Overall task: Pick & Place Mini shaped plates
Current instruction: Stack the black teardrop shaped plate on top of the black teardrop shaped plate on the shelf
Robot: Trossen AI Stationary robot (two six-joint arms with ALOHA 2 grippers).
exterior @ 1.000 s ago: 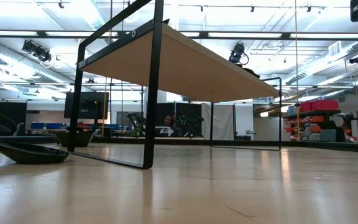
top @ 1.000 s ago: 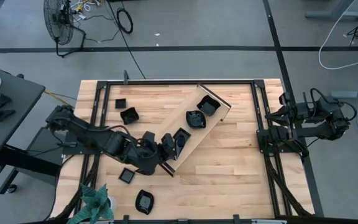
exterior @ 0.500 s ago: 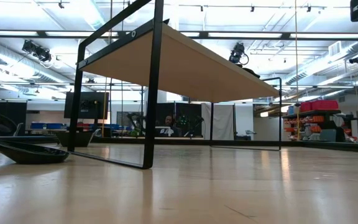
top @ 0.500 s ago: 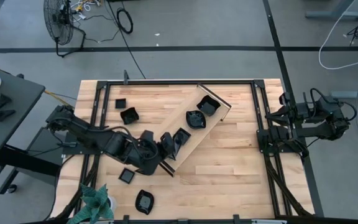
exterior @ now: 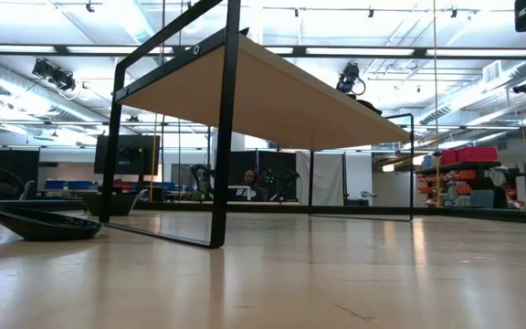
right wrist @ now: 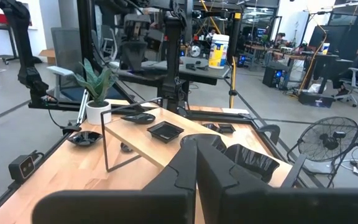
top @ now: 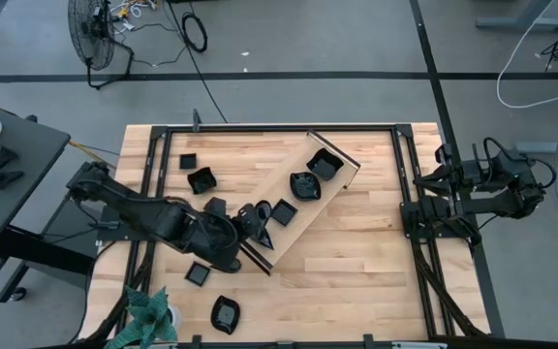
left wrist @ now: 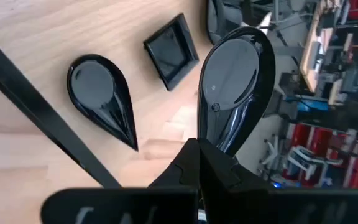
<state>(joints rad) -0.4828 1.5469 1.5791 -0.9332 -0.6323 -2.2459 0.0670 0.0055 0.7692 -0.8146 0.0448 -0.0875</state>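
Observation:
My left gripper (top: 253, 219) hovers over the near-left end of the long light-wood tray (top: 342, 173) and is shut on a glossy black teardrop plate (left wrist: 235, 74). On the tray lie a square plate (top: 282, 211), a leaf-like plate (top: 305, 184) and another square one (top: 325, 165). More mini plates rest on the table: two at the far left (top: 201, 179) and two near the front (top: 198, 273). In the left wrist view a teardrop plate (left wrist: 101, 96) and a square plate (left wrist: 171, 59) lie on wood beyond the held one. My right gripper (right wrist: 196, 146) waits shut at the table's right edge. My left gripper pinches the teardrop plate's narrow pointed end (left wrist: 221, 134) between its two fingers. The fingers come from the table's left, slanting downward, and lie along the plate. The plate sticks out ahead of the fingertips with its hollow side toward the wrist camera, lifted clear of tray and table.
The tray stands raised on a black frame (exterior: 224, 128) and lies slantwise across the table's middle. A potted plant (top: 148, 315) stands at the near left corner. Black rails (top: 279, 129) run along the table's edges. Bare wood lies to the right of the tray.
My left gripper has drawn back a little toward the table's left edge and turned at the wrist, still shut on the teardrop plate, which has swung round with it above the tray's near end.

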